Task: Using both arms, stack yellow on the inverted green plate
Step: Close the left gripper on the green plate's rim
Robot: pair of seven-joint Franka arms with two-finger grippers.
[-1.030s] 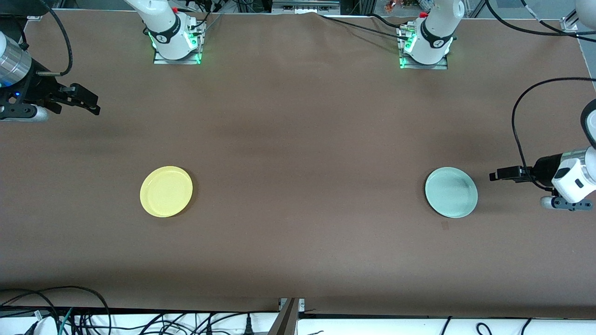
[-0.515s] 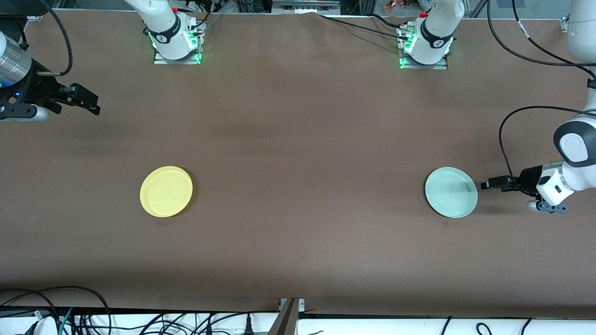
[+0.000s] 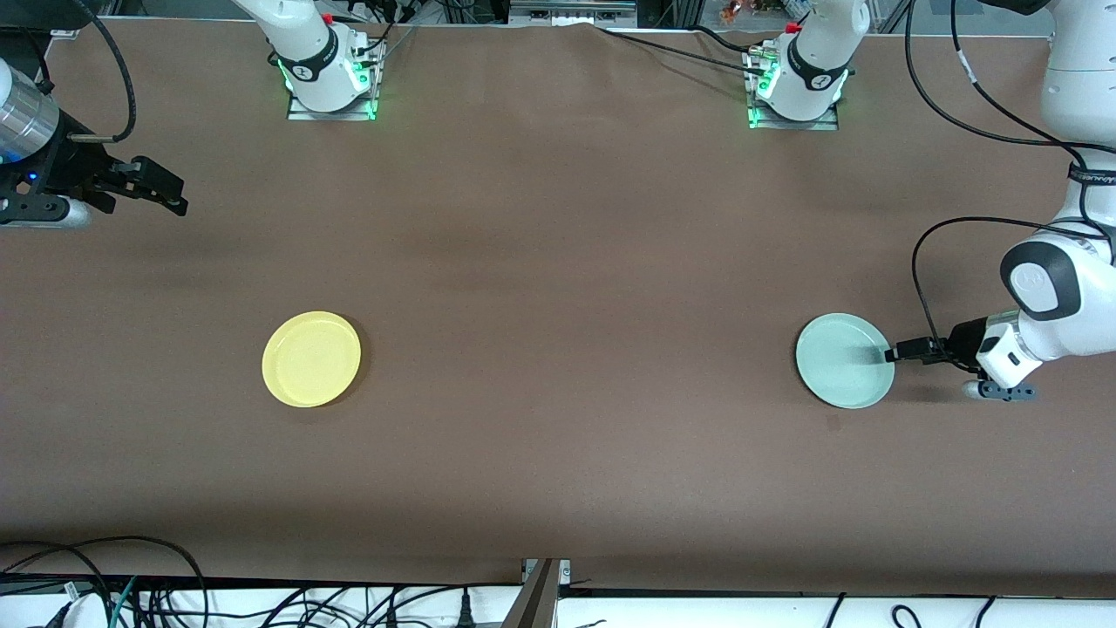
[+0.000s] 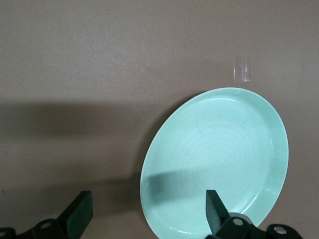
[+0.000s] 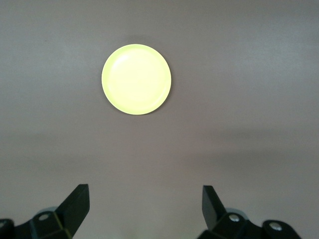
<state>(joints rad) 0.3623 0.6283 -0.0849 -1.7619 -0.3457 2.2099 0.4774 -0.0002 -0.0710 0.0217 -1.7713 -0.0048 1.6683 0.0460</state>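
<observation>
Two plates, well apart | right gripper (image 3: 179,202) spread wide, empty, waiting at its table end | yellow plate (image 3: 311,358) rim-up toward that end | green plate (image 3: 844,360) rim-up, not inverted; likely light, stiff, slick: pinch rim | left gripper (image 3: 891,355) spread, empty, at its rim.
</observation>
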